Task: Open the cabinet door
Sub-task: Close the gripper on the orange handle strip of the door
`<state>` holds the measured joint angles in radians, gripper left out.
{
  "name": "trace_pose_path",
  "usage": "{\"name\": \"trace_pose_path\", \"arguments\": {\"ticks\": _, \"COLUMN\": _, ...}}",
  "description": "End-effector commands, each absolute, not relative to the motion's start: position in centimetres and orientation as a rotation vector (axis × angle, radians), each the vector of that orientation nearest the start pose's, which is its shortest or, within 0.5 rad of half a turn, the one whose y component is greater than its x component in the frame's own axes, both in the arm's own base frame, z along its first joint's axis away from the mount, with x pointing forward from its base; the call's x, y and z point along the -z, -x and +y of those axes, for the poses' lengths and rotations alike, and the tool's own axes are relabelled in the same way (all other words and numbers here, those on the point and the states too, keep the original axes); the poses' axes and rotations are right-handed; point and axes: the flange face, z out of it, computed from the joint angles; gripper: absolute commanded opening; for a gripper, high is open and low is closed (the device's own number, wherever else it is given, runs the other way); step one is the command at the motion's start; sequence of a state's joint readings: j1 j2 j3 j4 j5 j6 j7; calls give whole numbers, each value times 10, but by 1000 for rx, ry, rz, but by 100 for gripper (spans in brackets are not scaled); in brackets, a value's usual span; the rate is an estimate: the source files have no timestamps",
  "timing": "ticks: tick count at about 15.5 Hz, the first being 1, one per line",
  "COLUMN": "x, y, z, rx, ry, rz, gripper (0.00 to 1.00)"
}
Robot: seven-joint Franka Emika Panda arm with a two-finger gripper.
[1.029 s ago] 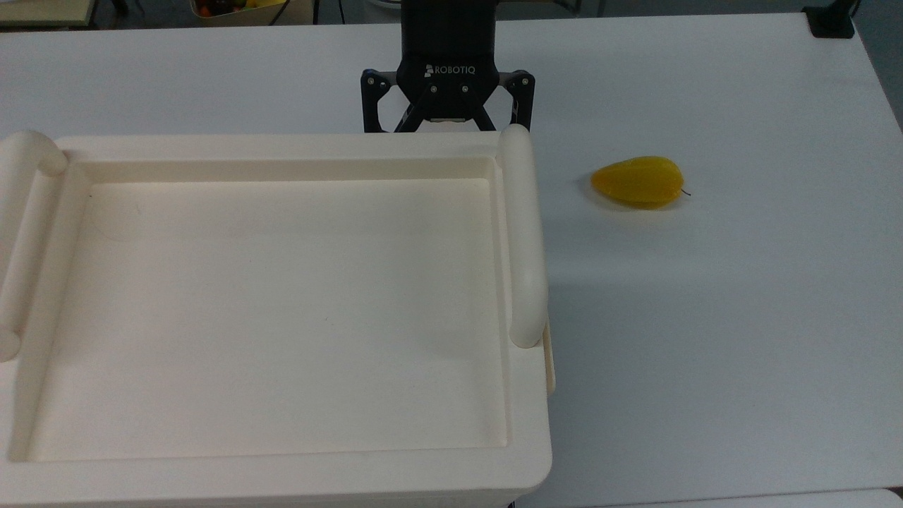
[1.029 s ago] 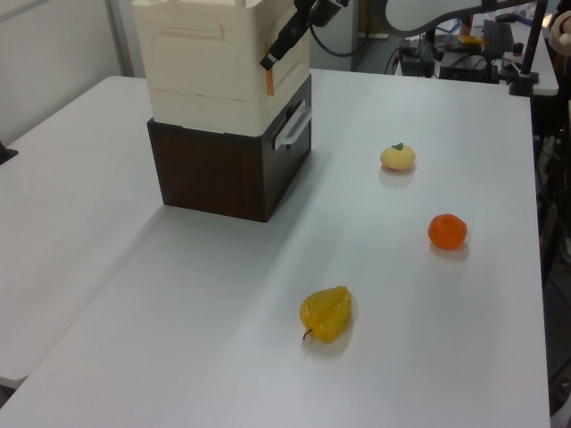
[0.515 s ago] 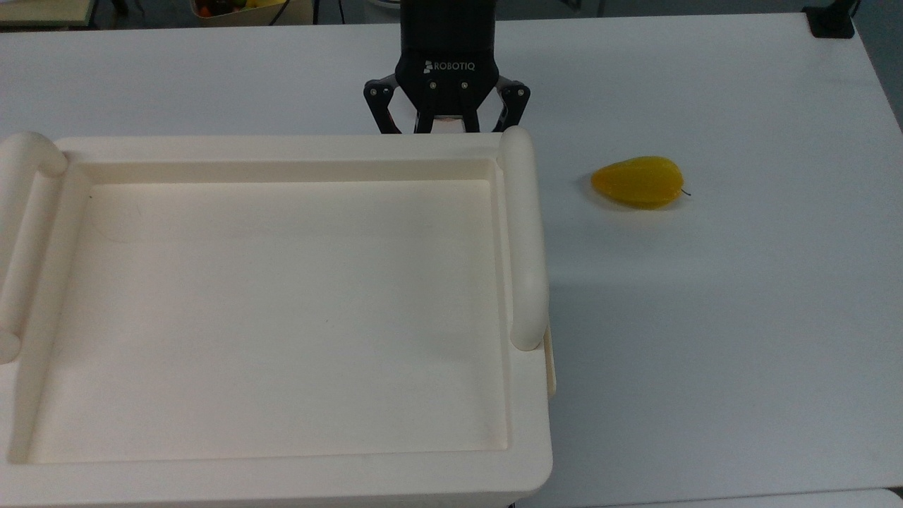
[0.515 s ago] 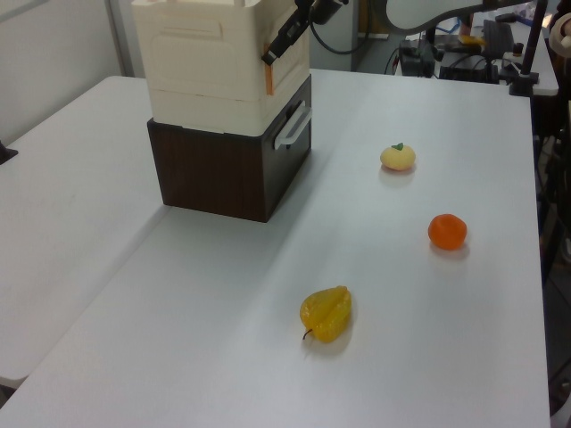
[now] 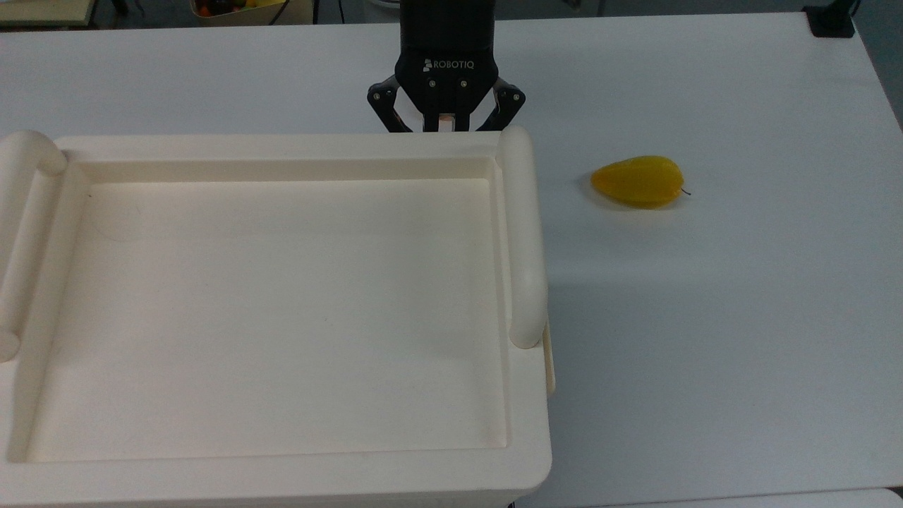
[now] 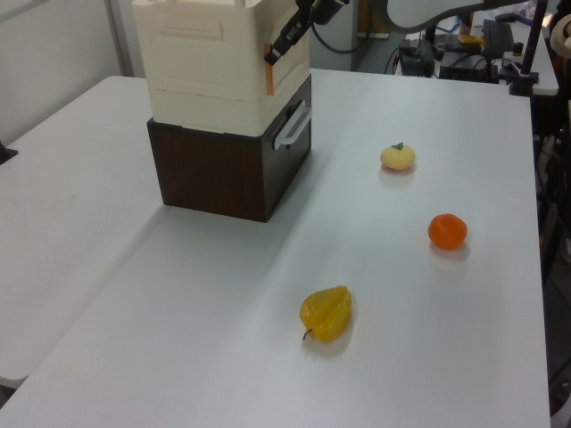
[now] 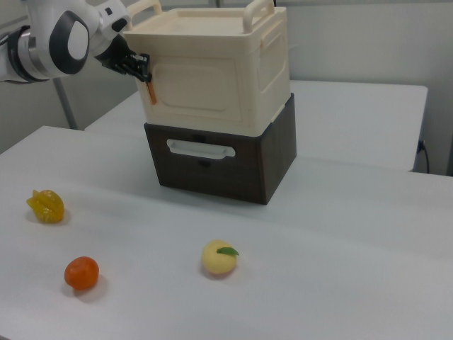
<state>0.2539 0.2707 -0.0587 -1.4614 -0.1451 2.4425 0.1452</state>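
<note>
Gripper: the black two-finger Robotiq gripper [image 5: 446, 127] sits right at the cream cabinet's front face, up by its top corner. In the right view [image 7: 141, 71] its fingers look pinched together on a little orange tab [image 7: 151, 93] at the door's edge.

Door: the cabinet door, a thin flat cream plastic panel [image 7: 197, 86], is on the front of the big cream plastic cabinet [image 6: 214, 62], which is stacked on a dark brown wooden drawer box [image 7: 226, 166] toward the white table's [image 5: 741, 296] far end in the left view. In the right view the door looks flush with the cabinet, so closed.

Progress: looks like the grab is done or nearly done, and the actual swing-open is all still to do. The next bit probably means pulling the tab outward away from the cabinet front.

Top view extras: shows the cabinet's recessed tray-like top [image 5: 282, 310] and its rounded tubular handles [image 5: 523, 233], plus a yellow waxy-looking pear-shaped fruit [image 5: 638, 181] out on the table. The door face is hidden from there.

Side view extras: the left view and right view both show the drawer's pale handle [image 7: 200, 149], a round orange fruit [image 6: 447, 231] and a pale yellow fruit with a green leaf [image 7: 218, 258]. The right view gets the door front head-on, while the left view catches the tab edge-on [image 6: 268, 78].
</note>
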Motion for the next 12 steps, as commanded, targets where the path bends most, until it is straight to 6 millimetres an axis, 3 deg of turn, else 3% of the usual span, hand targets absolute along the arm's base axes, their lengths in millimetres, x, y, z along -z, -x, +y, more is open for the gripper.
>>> {"name": "trace_pose_path", "arguments": {"ticks": 1, "x": -616, "y": -669, "z": 134, "rx": 1060, "ry": 3001, "rz": -193, "gripper": 9}}
{"name": "trace_pose_path", "arguments": {"ticks": 6, "x": -627, "y": -658, "z": 132, "rx": 989, "ry": 3024, "rz": -173, "gripper": 9}}
{"name": "trace_pose_path", "arguments": {"ticks": 9, "x": -624, "y": -655, "z": 133, "rx": 934, "ry": 3046, "rz": -171, "gripper": 11}}
{"name": "trace_pose_path", "arguments": {"ticks": 10, "x": -624, "y": -653, "z": 132, "rx": 912, "ry": 3056, "rz": -169, "gripper": 16}}
{"name": "trace_pose_path", "arguments": {"ticks": 12, "x": -630, "y": -646, "z": 126, "rx": 862, "ry": 3077, "rz": -152, "gripper": 36}}
